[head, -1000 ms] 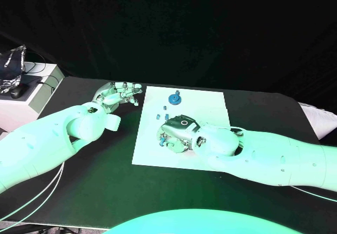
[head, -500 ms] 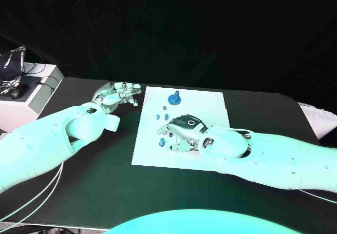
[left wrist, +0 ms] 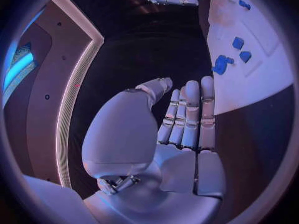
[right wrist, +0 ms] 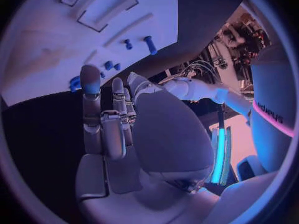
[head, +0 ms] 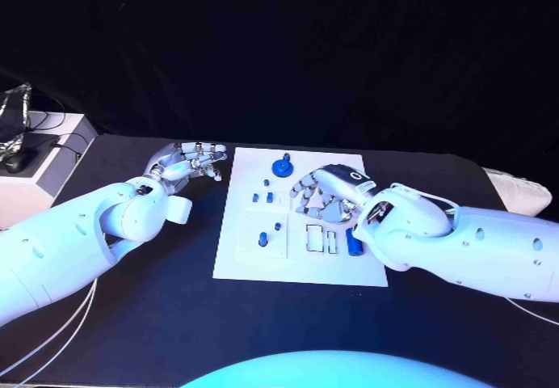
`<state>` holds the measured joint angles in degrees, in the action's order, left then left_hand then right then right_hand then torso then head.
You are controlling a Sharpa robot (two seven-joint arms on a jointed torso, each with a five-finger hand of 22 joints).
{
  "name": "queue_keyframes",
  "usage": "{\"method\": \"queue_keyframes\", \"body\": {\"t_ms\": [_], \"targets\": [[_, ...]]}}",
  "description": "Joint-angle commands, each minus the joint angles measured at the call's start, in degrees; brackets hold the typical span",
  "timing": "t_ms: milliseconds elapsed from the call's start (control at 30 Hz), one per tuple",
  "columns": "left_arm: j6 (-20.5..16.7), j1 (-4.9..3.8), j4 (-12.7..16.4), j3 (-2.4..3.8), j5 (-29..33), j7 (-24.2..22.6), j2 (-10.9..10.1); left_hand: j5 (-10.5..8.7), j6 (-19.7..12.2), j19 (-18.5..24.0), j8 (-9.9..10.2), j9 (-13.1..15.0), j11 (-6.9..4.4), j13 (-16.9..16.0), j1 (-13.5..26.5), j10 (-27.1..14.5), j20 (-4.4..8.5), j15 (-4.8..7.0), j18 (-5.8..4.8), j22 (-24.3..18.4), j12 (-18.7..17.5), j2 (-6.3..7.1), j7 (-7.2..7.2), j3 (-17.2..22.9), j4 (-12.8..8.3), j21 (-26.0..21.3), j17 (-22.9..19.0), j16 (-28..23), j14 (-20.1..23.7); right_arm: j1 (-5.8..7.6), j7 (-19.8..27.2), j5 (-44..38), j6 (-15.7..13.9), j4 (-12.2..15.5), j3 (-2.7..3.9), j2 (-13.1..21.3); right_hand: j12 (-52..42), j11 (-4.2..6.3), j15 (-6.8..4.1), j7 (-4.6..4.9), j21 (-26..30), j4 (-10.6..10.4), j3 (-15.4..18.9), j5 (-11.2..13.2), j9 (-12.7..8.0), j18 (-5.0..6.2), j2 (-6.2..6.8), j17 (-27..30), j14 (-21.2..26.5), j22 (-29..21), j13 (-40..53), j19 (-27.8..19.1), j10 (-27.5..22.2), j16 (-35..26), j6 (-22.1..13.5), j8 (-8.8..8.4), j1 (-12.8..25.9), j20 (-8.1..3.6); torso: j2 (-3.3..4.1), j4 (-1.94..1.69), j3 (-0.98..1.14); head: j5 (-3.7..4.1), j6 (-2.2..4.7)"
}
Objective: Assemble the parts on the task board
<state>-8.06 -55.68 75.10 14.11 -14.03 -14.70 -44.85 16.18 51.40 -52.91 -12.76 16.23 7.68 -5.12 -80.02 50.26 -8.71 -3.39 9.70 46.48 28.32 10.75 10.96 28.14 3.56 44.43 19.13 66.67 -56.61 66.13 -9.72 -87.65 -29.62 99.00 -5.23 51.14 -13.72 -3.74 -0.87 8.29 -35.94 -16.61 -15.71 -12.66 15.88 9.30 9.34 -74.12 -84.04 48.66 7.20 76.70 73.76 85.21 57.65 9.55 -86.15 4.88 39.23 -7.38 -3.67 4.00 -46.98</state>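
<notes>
The right hand [head: 323, 192] is lifting off the task board [head: 250, 263] and hanging over its far half, fingers spread and holding nothing. Earlier it was crouched low over the board's near middle; now that spot is uncovered, showing a blue part [head: 352, 240] standing beside pale slots, so one placement seems done. The left hand [head: 190, 162] is staying beside the board's far-left corner, fingers loosely curled, empty

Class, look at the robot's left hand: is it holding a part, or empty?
Empty. The left hand hovers over the black table beside the task board, fingers straight and together, with nothing in them.
</notes>
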Motion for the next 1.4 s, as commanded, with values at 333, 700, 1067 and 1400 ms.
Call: {"method": "queue_keyframes", "body": {"t_ms": [333, 700, 1067, 1400], "targets": [[0.5, 1.32, 1.6, 0.03, 0.3, -0.7, -1.4, -0.02, -0.3, 0.2, -0.1, -0.1, 0.15, 0.0, -0.3, -0.4, -0.13, -0.19, 0.75, -0.1, 0.0, -0.19, 0.04, -0.3, 0.0, -0.3, 0.1, -0.4, 0.4, 2.56, -13.8, 29.1, 17.7, 0.0, -0.15, 8.9, -72.5, 2.80, -2.10, -2.83, -12.9, -0.2, 8.5, -7.7, 13.4, -2.28, -1.00, -10.5, -4.9, 11.6, 78.4, 4.7, 13.8, 3.5, -2.7, 11.02, 16.8, -1.98, -0.41, 0.97, 0.12, 2.69, -0.38], [0.7, 2.61, 2.6, 0.04, 0.3, -0.7, -2.4, -0.02, -0.4, 0.3, -0.1, -0.1, 0.15, 0.0, -0.2, -0.3, -0.14, -0.20, 0.74, -0.1, 0.0, -0.19, 0.06, -0.4, 0.1, -0.3, 0.1, -0.4, 0.4, 2.45, -26.7, 24.6, 24.5, 2.5, -0.78, 11.6, -74.6, 2.78, -2.05, -2.83, -16.2, -0.2, 10.3, -8.5, 15.4, -2.79, -2.93, -11.9, -5.2, 14.5, 80.9, 5.4, 15.1, 3.8, -3.6, 11.40, 21.1, -1.90, -0.89, 1.25, 0.24, 2.69, -0.91], [1.1, 2.96, 2.7, 0.04, 0.4, -0.4, -2.5, -0.02, -0.5, 0.3, 0.0, -0.1, 0.17, 0.0, -0.1, -0.4, -0.18, -0.23, 0.75, -0.1, 0.1, -0.18, 0.07, -0.4, 0.2, -0.4, 0.1, -0.3, 0.4, 1.75, -29.9, 21.7, 24.8, 3.1, -1.04, 10.5, -76.0, 3.17, -2.36, -3.30, -18.2, -0.3, 12.5, -7.3, 17.1, -3.09, -3.77, -13.5, -5.5, 16.3, 82.5, 6.0, 16.0, 4.2, -2.8, 12.14, 24.4, -2.15, -0.85, 1.23, 0.15, 2.81, -0.84], [1.3, 3.03, 2.6, 0.04, 0.4, -0.1, -2.5, -0.01, -0.5, 0.2, 0.0, -0.1, 0.18, 0.0, 0.0, -0.5, -0.19, -0.23, 0.76, -0.1, 0.2, -0.19, 0.08, -0.5, 0.3, -0.4, 0.1, -0.3, 0.4, -0.01, -30.5, 21.3, 24.5, 1.3, -1.13, 7.6, -76.1, 3.41, -2.54, -3.61, -18.1, -0.3, 14.0, -6.3, 18.2, -3.07, -3.87, -13.5, -5.5, 16.6, 82.6, 6.0, 16.1, 4.2, -2.2, 12.80, 25.7, -2.28, -0.83, 1.20, 0.15, 2.94, -1.15]]}}
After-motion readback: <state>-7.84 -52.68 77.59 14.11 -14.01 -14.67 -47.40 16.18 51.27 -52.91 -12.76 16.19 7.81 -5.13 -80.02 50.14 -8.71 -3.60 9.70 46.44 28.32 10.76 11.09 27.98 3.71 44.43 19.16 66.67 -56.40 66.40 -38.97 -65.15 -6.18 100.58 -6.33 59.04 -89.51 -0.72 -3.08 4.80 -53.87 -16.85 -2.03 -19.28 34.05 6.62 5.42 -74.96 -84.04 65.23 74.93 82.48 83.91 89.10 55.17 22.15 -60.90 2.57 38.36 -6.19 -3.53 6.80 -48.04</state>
